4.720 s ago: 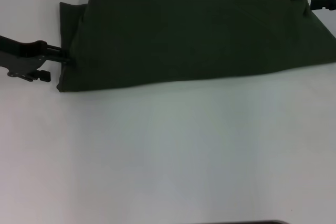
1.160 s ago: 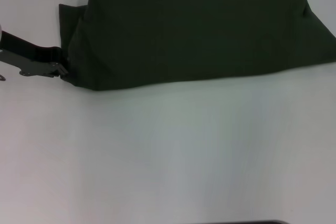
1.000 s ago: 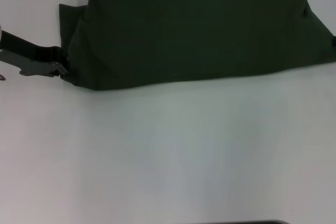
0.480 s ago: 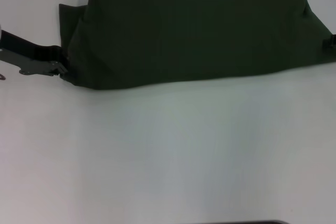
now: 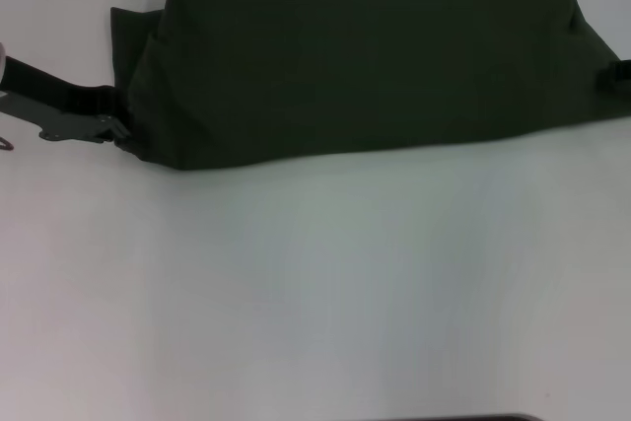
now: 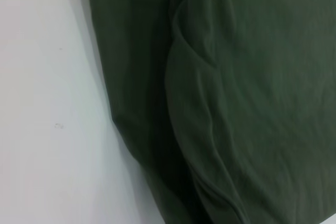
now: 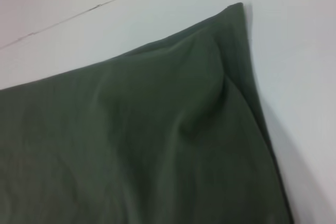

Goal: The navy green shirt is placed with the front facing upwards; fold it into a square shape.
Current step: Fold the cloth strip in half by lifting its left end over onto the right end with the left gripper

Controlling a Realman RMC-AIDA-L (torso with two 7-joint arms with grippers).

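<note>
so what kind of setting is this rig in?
Probably a lab or test bench, not a home: a plain white table holds only the navy green shirt, folded into a long band. The left gripper is at its left end, the right gripper at the right edge.

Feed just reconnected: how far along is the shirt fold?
The navy green shirt already lies folded into a long band on the white table. The left gripper is at its left end; the right gripper is at the right edge. Folding the band into a square remains.
</note>
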